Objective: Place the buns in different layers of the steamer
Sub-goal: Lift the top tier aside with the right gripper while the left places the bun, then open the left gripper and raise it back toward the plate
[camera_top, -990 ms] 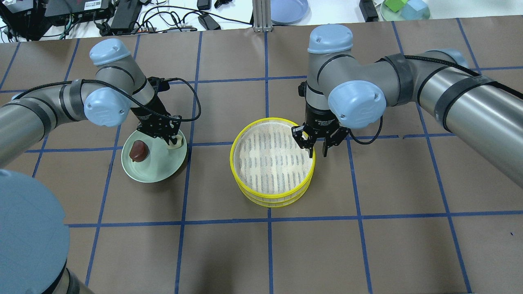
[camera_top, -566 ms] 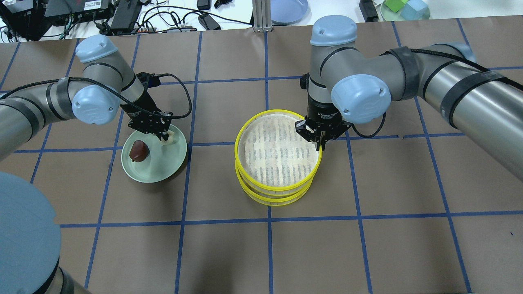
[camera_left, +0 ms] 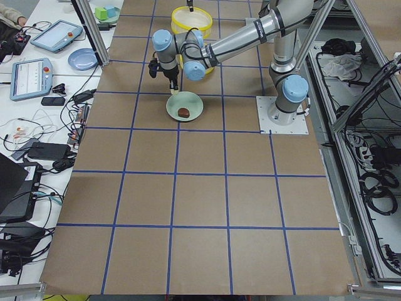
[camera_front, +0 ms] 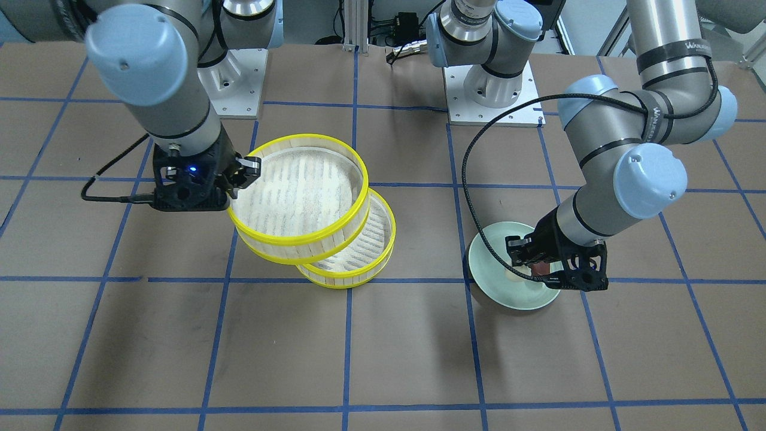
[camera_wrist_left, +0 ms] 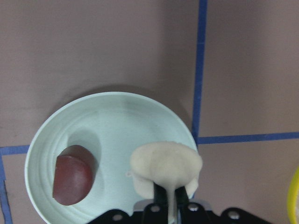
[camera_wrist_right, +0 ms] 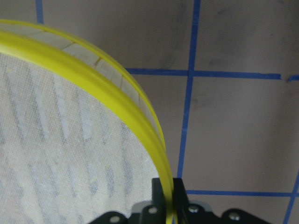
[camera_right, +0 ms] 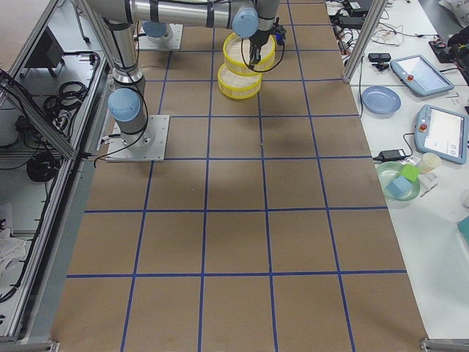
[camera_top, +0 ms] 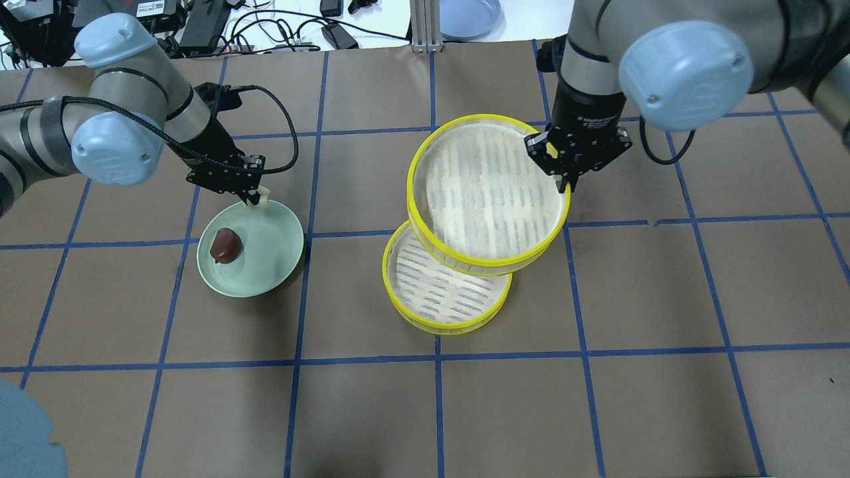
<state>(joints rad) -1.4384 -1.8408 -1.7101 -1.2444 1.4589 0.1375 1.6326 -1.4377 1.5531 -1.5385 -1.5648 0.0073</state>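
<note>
My right gripper (camera_top: 563, 171) is shut on the yellow rim of the upper steamer tier (camera_top: 485, 192) and holds it tilted in the air, above and behind the lower tier (camera_top: 438, 292), which stands on the table. Both tiers are empty. My left gripper (camera_top: 255, 192) is shut on the cream-white bun (camera_top: 263, 197), raised over the far edge of the pale green plate (camera_top: 265, 259). The reddish-brown bun (camera_top: 226, 244) lies on the plate's left side. The left wrist view shows the cream bun (camera_wrist_left: 166, 165) held above the plate (camera_wrist_left: 117, 121), with the brown bun (camera_wrist_left: 72, 179) beside it. The right wrist view shows the rim (camera_wrist_right: 117, 93) between the jaws.
Brown table with a blue tape grid. A blue plate (camera_top: 468, 16), cables and a dish with coloured blocks (camera_top: 657, 13) lie beyond the far edge. In the front-facing view the lifted tier (camera_front: 299, 185) overlaps the lower tier (camera_front: 371, 236).
My right gripper shut on the upper tier's rim and lifted it up and back off the lower tier. My left gripper rose from the plate with the cream bun.
</note>
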